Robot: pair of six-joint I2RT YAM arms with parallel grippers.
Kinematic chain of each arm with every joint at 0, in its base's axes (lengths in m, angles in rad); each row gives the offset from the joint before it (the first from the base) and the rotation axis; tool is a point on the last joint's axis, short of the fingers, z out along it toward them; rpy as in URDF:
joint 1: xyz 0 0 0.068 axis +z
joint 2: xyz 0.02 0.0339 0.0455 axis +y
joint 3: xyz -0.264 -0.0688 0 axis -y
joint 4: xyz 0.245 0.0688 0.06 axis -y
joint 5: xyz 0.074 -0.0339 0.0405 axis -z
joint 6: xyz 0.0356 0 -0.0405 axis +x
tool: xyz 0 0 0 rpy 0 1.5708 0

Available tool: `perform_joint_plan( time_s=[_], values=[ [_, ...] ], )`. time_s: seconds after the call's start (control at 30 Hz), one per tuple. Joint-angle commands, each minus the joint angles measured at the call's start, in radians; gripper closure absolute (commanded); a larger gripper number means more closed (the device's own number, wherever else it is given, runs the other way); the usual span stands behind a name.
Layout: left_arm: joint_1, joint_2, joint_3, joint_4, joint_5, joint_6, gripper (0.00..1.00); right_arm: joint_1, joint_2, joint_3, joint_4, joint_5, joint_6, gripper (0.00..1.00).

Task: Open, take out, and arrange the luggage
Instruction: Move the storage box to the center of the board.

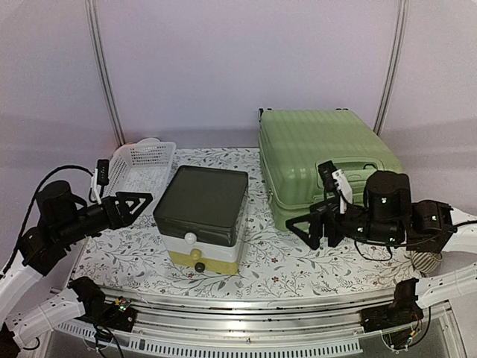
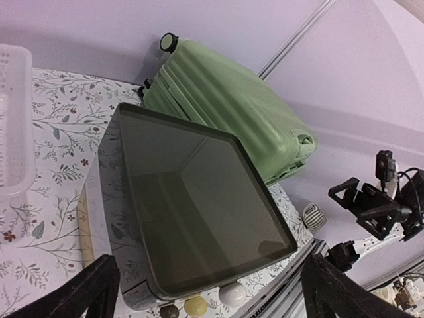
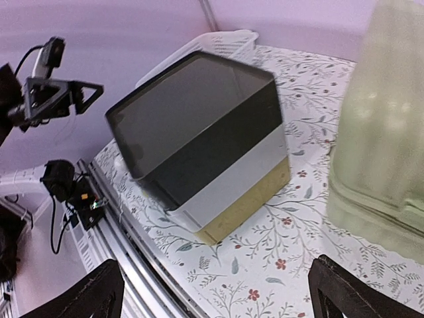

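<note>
The luggage (image 1: 320,156) is a light-green ribbed suitcase lying closed and flat at the back right of the table, with its black wheels toward the back wall. It also shows in the left wrist view (image 2: 225,99) and, blurred, at the right edge of the right wrist view (image 3: 391,132). My right gripper (image 1: 309,224) hovers just in front of the suitcase's near edge, pointing left, open and empty (image 3: 222,295). My left gripper (image 1: 140,200) hangs at the table's left side, pointing right, open with nothing between its fingers (image 2: 218,291).
A dark-lidded white-and-yellow drawer box (image 1: 201,205) stands mid-table between the two grippers, its knobs facing the near edge. A white mesh basket (image 1: 141,164) sits at the back left. A small striped object (image 1: 425,261) lies at the near right. The floral cloth (image 1: 298,261) covers the table.
</note>
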Motion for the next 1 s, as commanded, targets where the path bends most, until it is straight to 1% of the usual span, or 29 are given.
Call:
perform_joint_plan(
  time_s=[0.0,0.1,0.2,0.3,0.37,0.43,0.5,0.53,0.63,0.7,0.83,0.97],
  values=[
    [-0.011,-0.05,-0.056,-0.033,-0.065,-0.024,0.02,0.144,0.082,-0.012,0.108,0.079,-0.098,0.01],
    [-0.01,-0.08,-0.081,-0.052,-0.109,-0.042,0.02,0.181,0.141,-0.016,0.136,0.09,-0.115,0.01],
    [-0.01,-0.094,-0.113,-0.044,-0.118,-0.057,0.02,0.189,0.179,-0.044,0.184,0.134,-0.104,0.01],
    [-0.008,-0.093,-0.14,-0.034,-0.137,-0.067,0.02,0.19,0.176,-0.088,0.252,0.183,-0.102,0.01],
    [-0.006,-0.093,-0.152,-0.029,-0.151,-0.072,0.02,0.19,0.159,-0.116,0.292,0.242,-0.092,0.01],
    [0.001,-0.097,-0.16,-0.026,-0.169,-0.08,0.02,0.19,0.131,-0.157,0.353,0.255,-0.074,0.01],
    [0.011,-0.099,-0.168,-0.024,-0.176,-0.091,0.02,0.189,0.103,-0.212,0.434,0.228,-0.102,0.01],
    [0.018,-0.099,-0.172,-0.023,-0.174,-0.096,0.02,0.189,0.091,-0.233,0.458,0.21,-0.145,0.02],
    [0.049,-0.1,-0.189,-0.005,-0.15,-0.116,0.02,0.19,0.084,-0.252,0.46,0.192,-0.188,0.0],
    [0.076,-0.105,-0.21,0.01,-0.123,-0.14,0.02,0.189,0.099,-0.248,0.442,0.166,-0.213,0.01],
    [0.143,-0.131,-0.279,0.001,-0.097,-0.256,0.02,0.191,0.164,-0.236,0.424,0.105,-0.24,0.01],
    [0.16,-0.23,-0.349,-0.038,-0.092,-0.362,0.02,0.21,0.23,-0.249,0.48,0.043,-0.279,0.01]
  ],
)
